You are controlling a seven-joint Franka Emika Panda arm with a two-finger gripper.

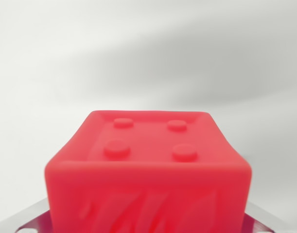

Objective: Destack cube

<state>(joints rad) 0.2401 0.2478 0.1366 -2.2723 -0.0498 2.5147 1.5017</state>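
Claw fingers hidden; can't tell if gripping or loose. Grey metal bits (29, 218) at both bottom corners. Red cube (148, 170) right up close, studs on top. Probably mid-lift. Next: move aside, set down softly.

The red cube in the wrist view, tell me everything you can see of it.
The red plastic-looking cube with four round studs fills the lower middle of the wrist view, close to the camera. Its studded face, with a raised rim, shows above a near face bearing faint slanted streaks. Edges look rounded. Grey metal parts show at both lower corners beside it; whether they touch it cannot be told. Behind is a blurred pale background.
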